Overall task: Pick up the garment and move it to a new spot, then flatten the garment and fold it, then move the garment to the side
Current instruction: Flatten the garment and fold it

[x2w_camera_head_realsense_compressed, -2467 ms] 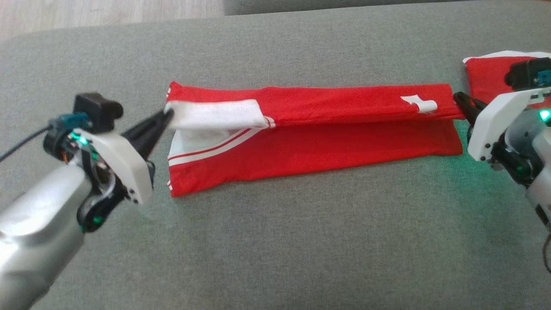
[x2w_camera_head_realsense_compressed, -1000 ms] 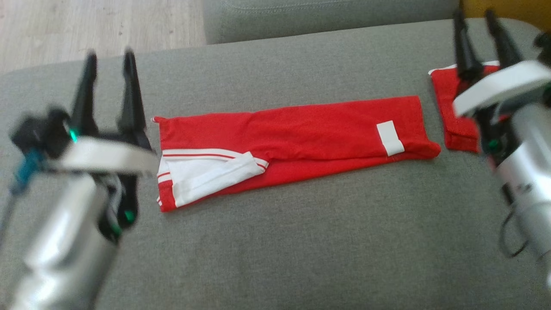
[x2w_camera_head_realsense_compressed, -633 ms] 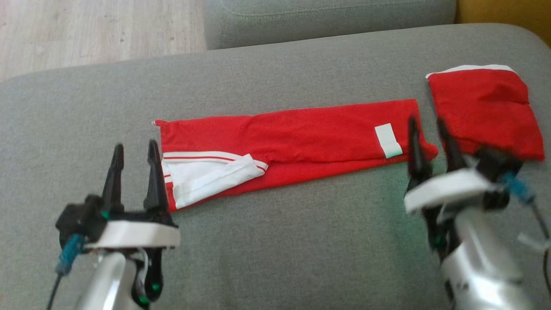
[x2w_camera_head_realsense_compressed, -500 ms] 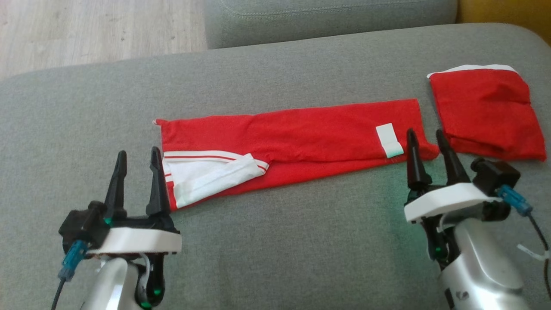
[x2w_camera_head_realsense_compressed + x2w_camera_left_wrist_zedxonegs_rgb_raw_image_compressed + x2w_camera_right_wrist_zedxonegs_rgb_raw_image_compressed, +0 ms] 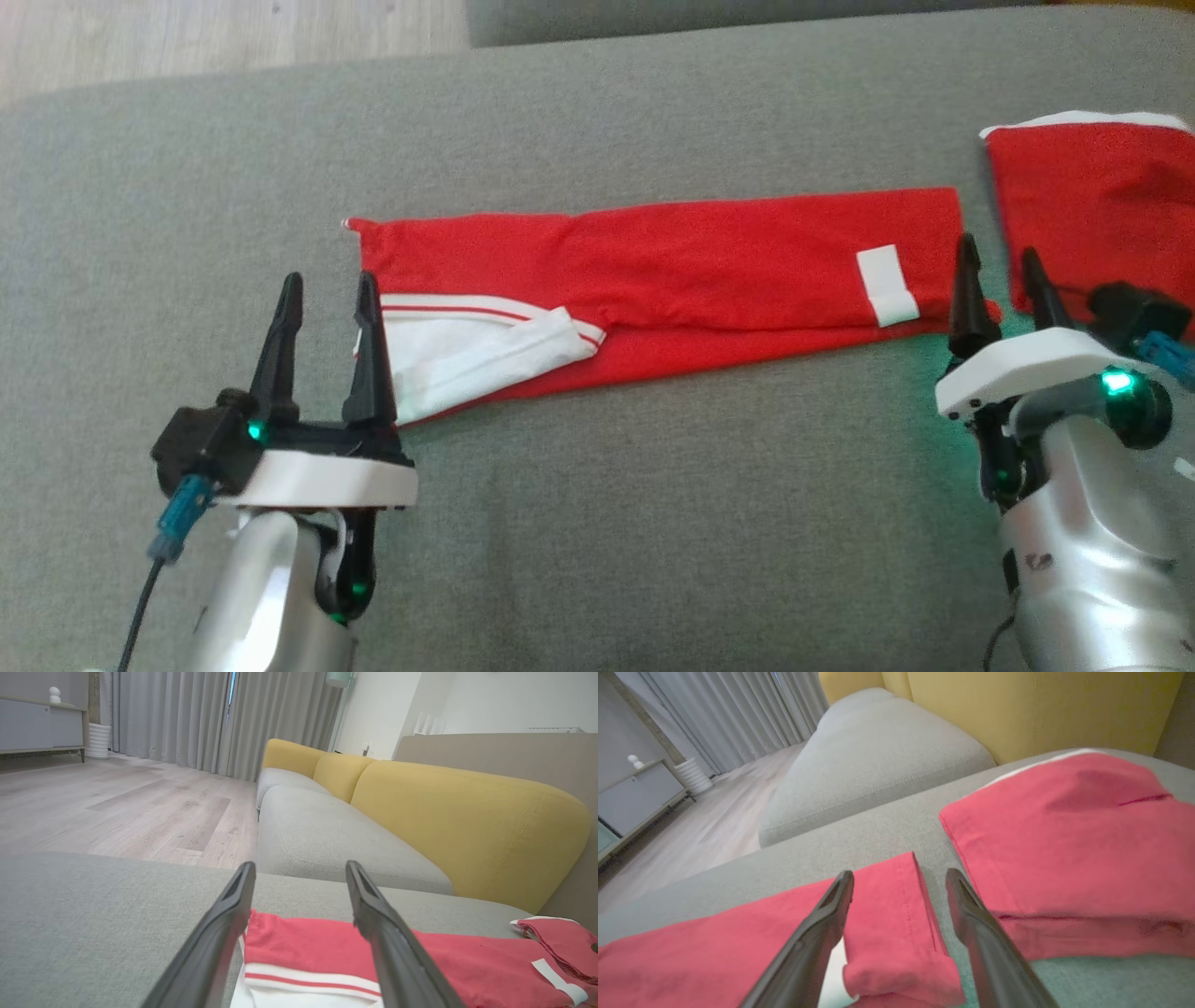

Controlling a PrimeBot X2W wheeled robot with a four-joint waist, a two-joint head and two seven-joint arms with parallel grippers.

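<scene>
The garment (image 5: 691, 271) is a red piece with white trim, folded into a long flat strip across the grey cushion (image 5: 597, 523). Its white-striped end (image 5: 308, 970) lies at the left, its plain end (image 5: 887, 914) with a white tag at the right. My left gripper (image 5: 327, 280) stands open beside the strip's left end, its right finger just over the white trim. My right gripper (image 5: 997, 250) is open at the strip's right end, with nothing between its fingers. Both grippers also show open in their wrist views, left gripper (image 5: 299, 868), right gripper (image 5: 899, 875).
A second folded red garment (image 5: 1092, 205) lies at the far right, close behind my right gripper, also seen as the second red garment (image 5: 1069, 844). Beyond the cushion are a grey sofa seat (image 5: 327, 840), yellow backrests (image 5: 458, 816) and wooden floor (image 5: 117, 807).
Earlier both grippers held the strip's ends lifted; the fold now lies flat and is let go. Both arms have drawn back toward me. The head camera has tilted, shifting the whole picture.
</scene>
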